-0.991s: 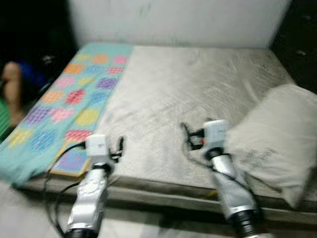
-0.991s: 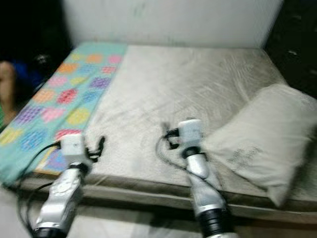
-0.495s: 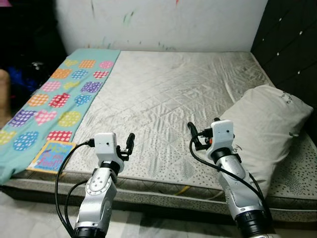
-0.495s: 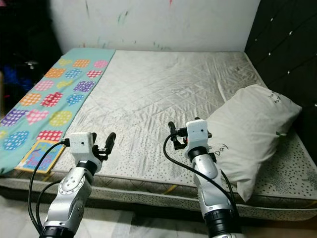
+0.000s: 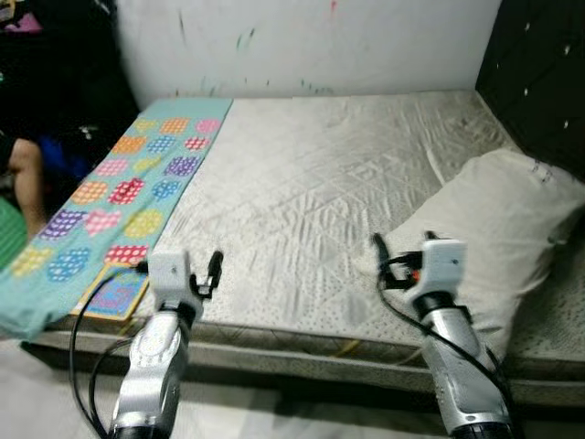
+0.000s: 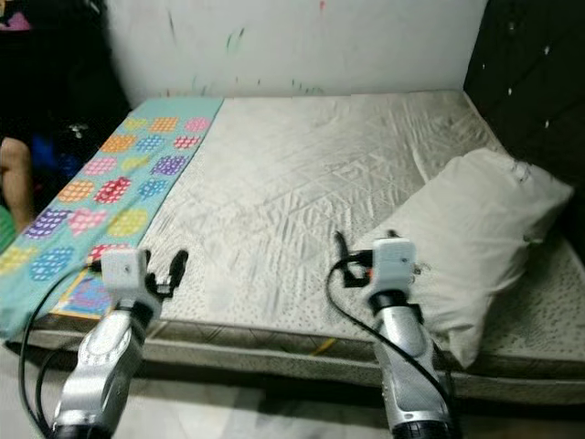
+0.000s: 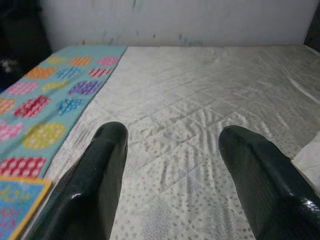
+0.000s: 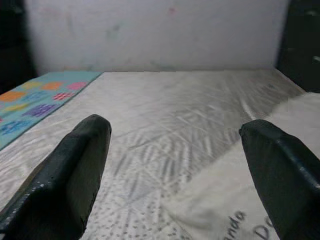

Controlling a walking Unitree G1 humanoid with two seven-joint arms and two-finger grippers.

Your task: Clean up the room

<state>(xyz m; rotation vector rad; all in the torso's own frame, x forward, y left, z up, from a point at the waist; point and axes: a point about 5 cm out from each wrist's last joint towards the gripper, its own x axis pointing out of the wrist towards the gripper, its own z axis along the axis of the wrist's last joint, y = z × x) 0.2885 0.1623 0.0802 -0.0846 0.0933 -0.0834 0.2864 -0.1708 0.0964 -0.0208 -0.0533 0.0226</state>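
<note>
1. Since half a second ago the head camera has swung a little, so the whole scene sits shifted; the bed's contents lie as they did, and both arms still reach forward over the near edge of the mattress (image 5: pixel 320 183).
2. Left gripper (image 5: pixel 216 267) hovers just above the mattress's front edge, fingers (image 7: pixel 95 185) spread apart and holding nothing.
3. Right gripper (image 5: pixel 379 251) hangs beside the near corner of the pillow (image 5: pixel 494 229), fingers (image 8: pixel 75 170) parted wide, nothing between them.
4. That white pillow lies on the right side of the mattress, against the dark headboard (image 5: pixel 539 73).
5. A teal blanket (image 5: pixel 119 192) with coloured patches runs along the mattress's left side.
6. A small picture book (image 5: pixel 114 294) lies at the blanket's near end, close to the left gripper.
7. A person's leg (image 5: pixel 27 183) shows at the far left, beside the bed.
</note>
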